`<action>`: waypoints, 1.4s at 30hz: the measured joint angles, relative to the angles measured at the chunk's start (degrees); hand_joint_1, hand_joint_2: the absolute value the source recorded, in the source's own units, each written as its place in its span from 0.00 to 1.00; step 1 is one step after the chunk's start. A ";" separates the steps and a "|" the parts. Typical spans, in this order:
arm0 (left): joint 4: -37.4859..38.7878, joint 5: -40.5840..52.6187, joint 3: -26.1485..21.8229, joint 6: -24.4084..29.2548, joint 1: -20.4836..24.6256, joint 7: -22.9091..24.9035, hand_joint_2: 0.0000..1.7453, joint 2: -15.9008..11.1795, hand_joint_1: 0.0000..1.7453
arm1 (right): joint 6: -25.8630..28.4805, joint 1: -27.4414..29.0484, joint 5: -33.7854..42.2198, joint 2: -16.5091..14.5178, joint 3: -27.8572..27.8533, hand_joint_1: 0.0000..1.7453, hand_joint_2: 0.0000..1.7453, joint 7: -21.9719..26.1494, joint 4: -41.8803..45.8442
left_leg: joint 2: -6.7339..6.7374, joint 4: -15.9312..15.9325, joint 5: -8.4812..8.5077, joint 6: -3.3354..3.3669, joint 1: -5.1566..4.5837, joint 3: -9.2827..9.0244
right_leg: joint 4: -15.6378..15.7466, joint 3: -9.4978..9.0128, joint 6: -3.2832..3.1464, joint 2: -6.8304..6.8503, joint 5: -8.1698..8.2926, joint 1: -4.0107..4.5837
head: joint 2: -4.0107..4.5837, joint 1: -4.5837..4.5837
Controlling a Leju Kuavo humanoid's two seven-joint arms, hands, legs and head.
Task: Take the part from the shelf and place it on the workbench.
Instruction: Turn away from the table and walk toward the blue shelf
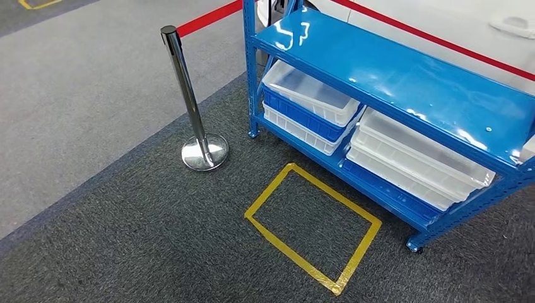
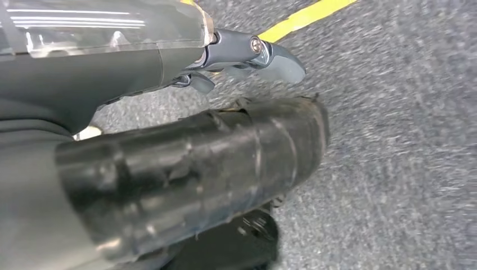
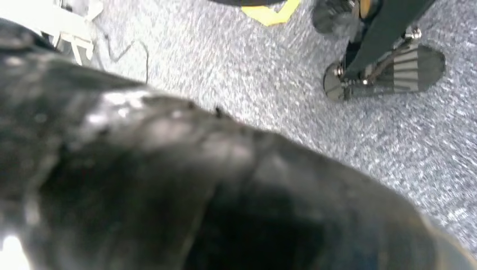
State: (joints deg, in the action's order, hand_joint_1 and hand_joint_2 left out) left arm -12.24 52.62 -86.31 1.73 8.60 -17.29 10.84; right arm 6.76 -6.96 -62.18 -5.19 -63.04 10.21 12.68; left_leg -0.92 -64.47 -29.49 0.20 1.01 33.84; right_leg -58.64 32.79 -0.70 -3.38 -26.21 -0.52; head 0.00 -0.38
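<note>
Both arms hang at my sides. At the left wrist I see my left hand (image 2: 247, 53) with its thumb (image 2: 278, 61) stuck out over grey carpet (image 2: 394, 169), close to a strip of yellow tape (image 2: 304, 16). The other fingers are mostly hidden, so I cannot tell whether that hand is wide or curled. At the right wrist the picture is dark and blurred, and I cannot tell the state of the right hand either.

The blue shelf (image 1: 404, 82) stands ahead and to the right. Its long side runs from far left to near right. The top board is shiny, and I cannot pick out a part on it. Below sit stacked white and blue bins, one stack at the far left (image 1: 309, 95) and one at the near right (image 1: 416, 158); what they hold I cannot make out.

A yellow tape box (image 1: 268, 190) is marked on the floor just in front of the shelf. A chrome post (image 1: 189, 107) stands well to its left.

I judge the shelf lies more toward my right arm. I think I need to step to the tape box and square up to the long side before either hand can reach.
</note>
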 joint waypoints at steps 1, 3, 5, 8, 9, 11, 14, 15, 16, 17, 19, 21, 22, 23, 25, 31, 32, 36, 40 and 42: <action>0.00 -0.09 0.00 0.00 0.01 -0.01 0.00 -0.02 0.00 | -0.01 -0.01 0.03 -0.01 0.00 0.00 0.00 0.02 0.00 | -0.69 2.86 1.15 0.17 0.03 -1.17 | -0.35 0.18 0.32 -0.47 -0.18 0.04 | 0.00 -0.01; 0.00 -0.23 0.00 0.00 0.11 -0.03 0.00 -0.02 0.00 | -0.01 0.04 0.07 -0.02 0.00 0.00 0.00 0.08 0.00 | -1.39 4.80 1.43 0.64 -0.10 -1.88 | -0.73 0.57 1.03 -1.08 -0.30 0.10 | 0.00 -0.02; 0.00 -0.29 0.00 -0.01 0.23 -0.04 0.00 0.02 0.00 | 0.01 0.13 0.09 0.02 -0.01 0.00 0.00 0.13 0.00 | -0.57 5.11 1.80 1.43 -0.14 -2.00 | -0.74 0.71 1.71 -1.27 -0.23 -0.06 | 0.00 -0.02; 0.00 -0.33 -0.02 -0.03 0.16 -0.06 0.00 0.07 0.00 | 0.02 0.08 0.09 0.13 -0.02 0.00 0.00 0.18 0.00 | 0.85 5.77 2.29 2.48 0.04 -2.15 | -5.52 2.88 2.49 1.42 -3.37 -0.19 | 0.00 -0.08; 0.00 -0.33 -0.02 -0.02 0.08 -0.07 0.00 0.07 0.00 | 0.02 0.03 0.09 0.13 -0.02 0.00 0.00 0.19 0.00 | 1.33 5.81 2.28 2.61 0.00 -2.11 | -9.05 4.60 2.72 2.29 -5.27 -0.22 | 0.00 -0.09; 0.00 -0.32 -0.02 -0.02 -0.03 -0.07 0.00 0.07 0.00 | 0.00 0.04 0.09 0.09 -0.02 0.00 0.00 0.20 -0.01 | 2.39 5.80 2.21 2.69 -0.08 -2.06 | -15.21 7.56 3.03 2.92 -7.51 -0.34 | 0.00 -0.07; 0.00 -0.34 -0.02 -0.03 0.00 -0.07 0.00 0.08 0.00 | 0.00 0.12 0.08 0.09 -0.02 0.00 0.00 0.20 -0.02 | 3.72 5.79 1.98 2.56 -0.12 -2.38 | -10.39 4.90 2.72 3.61 -3.66 -0.24 | 0.00 -0.09; 0.00 -0.34 -0.02 -0.04 0.00 -0.07 0.00 0.09 0.00 | 0.01 0.08 0.08 0.10 -0.02 0.00 0.00 0.20 -0.02 | 4.11 5.80 1.87 2.43 -0.13 -2.56 | -6.24 2.76 2.28 4.56 -2.10 -0.01 | 0.00 -0.09; 0.00 -0.35 -0.02 -0.05 0.01 -0.07 0.00 0.11 0.00 | 0.01 0.02 0.08 0.13 -0.02 0.00 0.00 0.20 -0.01 | 4.48 5.79 1.74 2.22 -0.20 -2.70 | -2.81 1.06 1.81 5.42 -0.97 0.29 | 0.00 -0.09; 0.00 -0.36 -0.02 -0.06 0.04 -0.05 0.00 0.13 0.00 | 0.01 -0.05 0.08 0.15 -0.02 0.00 0.00 0.20 -0.01 | 4.84 5.79 1.64 1.92 -0.24 -2.79 | -0.73 0.10 1.37 6.04 -0.49 0.60 | 0.00 -0.07; 0.00 -0.40 -0.01 -0.07 0.17 -0.02 0.00 0.16 0.00 | 0.02 -0.09 0.08 0.18 -0.03 0.00 0.00 0.20 0.00 | 5.57 5.94 1.53 1.24 -0.30 -3.00 | 0.09 -0.02 0.81 5.85 -0.46 0.98 | 0.00 -0.07; 0.00 -0.44 0.00 -0.05 0.31 0.01 0.00 0.16 0.00 | 0.02 -0.02 0.08 0.14 -0.04 0.00 0.00 0.20 0.00 | 5.22 5.69 1.09 0.53 -0.26 -3.15 | 0.67 -0.31 0.20 4.92 -0.11 0.55 | 0.00 -0.07; 0.00 -0.46 0.00 -0.04 0.34 0.01 0.00 0.16 0.00 | 0.02 -0.01 0.08 0.12 -0.06 0.00 0.00 0.20 0.00 | 4.28 4.50 0.15 0.27 -0.26 -2.74 | 1.05 -0.53 -0.16 4.51 0.13 0.31 | 0.00 -0.03; 0.00 -0.46 0.00 -0.02 0.31 0.01 0.00 0.14 0.00 | 0.02 -0.05 0.08 0.10 -0.06 0.00 0.00 0.20 0.00 | 3.11 2.09 -1.39 0.06 -0.23 -1.72 | 1.35 -0.72 -0.47 4.11 0.31 0.09 | 0.00 -0.02; 0.00 -0.47 0.00 0.02 0.15 0.02 0.00 0.10 0.00 | 0.01 -0.09 0.07 0.09 -0.07 0.00 0.00 0.20 0.00 | 1.60 -5.08 -5.07 -0.12 -0.16 1.62 | 1.39 -0.66 -0.77 3.23 0.33 0.17 | 0.00 0.01; 0.00 -0.47 0.00 0.07 -0.12 0.07 0.00 0.01 0.00 | -0.01 -0.08 0.06 0.05 -0.20 0.00 0.00 0.20 -0.01 | -0.47 2.22 1.11 0.15 -0.06 -1.06 | 0.24 -0.50 -0.22 -0.20 -0.18 0.25 | 0.00 0.00; 0.00 -0.48 0.00 0.07 -0.09 0.07 0.00 -0.02 0.00 | -0.01 -0.09 0.06 0.02 -0.21 0.00 0.00 0.20 -0.01 | -1.18 4.49 1.83 0.32 -0.09 -2.01 | -0.05 -0.26 0.06 -0.59 -0.27 0.25 | 0.00 -0.01; 0.00 -0.61 0.00 0.07 0.10 0.07 0.00 -0.01 0.00 | -0.03 0.06 0.04 0.03 -0.26 0.00 0.00 0.20 -0.01 | -0.58 6.04 2.24 1.37 -0.24 -2.58 | -0.32 0.31 1.40 -1.27 -0.33 0.11 | 0.00 -0.01; 0.00 -0.64 0.00 0.05 -0.02 0.07 0.00 0.02 0.00 | -0.03 -0.05 0.01 0.09 -0.28 0.00 0.00 0.20 0.00 | 1.27 6.91 2.64 2.49 -0.01 -2.88 | -10.39 5.21 2.57 2.45 -5.74 -0.10 | 0.00 -0.16; 0.00 -0.67 0.00 0.02 -0.06 0.07 0.00 0.02 0.00 | -0.03 -0.05 -0.04 0.08 -0.28 0.00 0.00 0.21 -0.01 | 2.00 6.88 2.54 2.51 -0.04 -2.88 | -15.69 7.94 2.97 2.93 -7.16 -0.41 | 0.00 -0.16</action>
State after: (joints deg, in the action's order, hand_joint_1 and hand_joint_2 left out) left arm -12.24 51.95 -86.31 1.75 8.54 -17.22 10.86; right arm 6.73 -7.01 -62.22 -5.10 -63.32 10.42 12.67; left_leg 1.08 -57.60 -26.96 2.71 0.97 30.97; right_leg -74.34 40.73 2.26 -0.45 -33.37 -0.93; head 0.00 -0.54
